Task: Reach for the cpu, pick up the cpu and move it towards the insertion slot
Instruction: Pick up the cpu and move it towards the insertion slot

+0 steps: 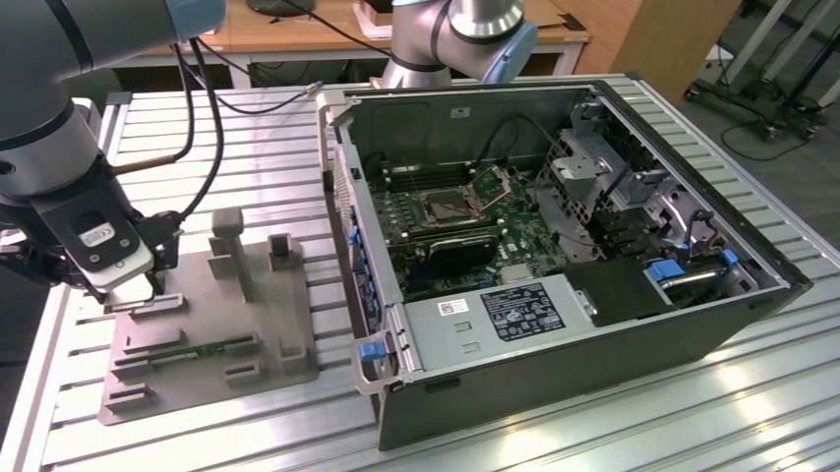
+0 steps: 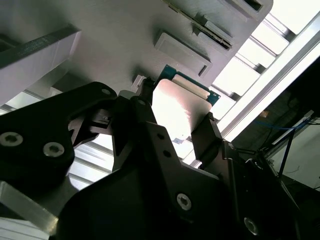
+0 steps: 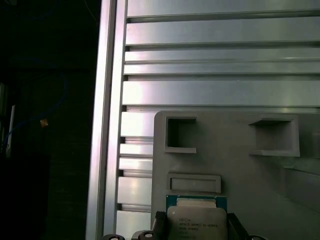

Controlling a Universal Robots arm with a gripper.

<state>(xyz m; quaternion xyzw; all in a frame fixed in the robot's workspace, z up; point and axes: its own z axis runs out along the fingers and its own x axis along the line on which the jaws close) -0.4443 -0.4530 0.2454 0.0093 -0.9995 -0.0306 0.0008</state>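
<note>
The cpu point(image 2: 176, 107) is a small square chip with a silver top and a green rim. It sits between the two dark fingers point(image 2: 211, 134) of my gripper point(image 2: 177, 114), which touch its opposite edges. In the first wrist view the cpu point(image 3: 196, 224) lies just over the near part of the grey plastic tray point(image 3: 235, 165), my gripper point(image 3: 196, 227) shut on it. In the exterior view my gripper point(image 1: 132, 295) hangs over the tray point(image 1: 210, 334) at the exterior view's left. The insertion slot point(image 1: 447, 206), a silver-framed socket, lies inside the open computer case, well to the exterior view's right.
The open computer case point(image 1: 552, 256) has tall metal walls, cables and a drive cage around the board. A green memory stick point(image 1: 197, 351) lies in the tray, and grey posts point(image 1: 230, 236) rise from it. A ribbed metal table point(image 1: 236, 138) carries everything; its left edge is close to the gripper.
</note>
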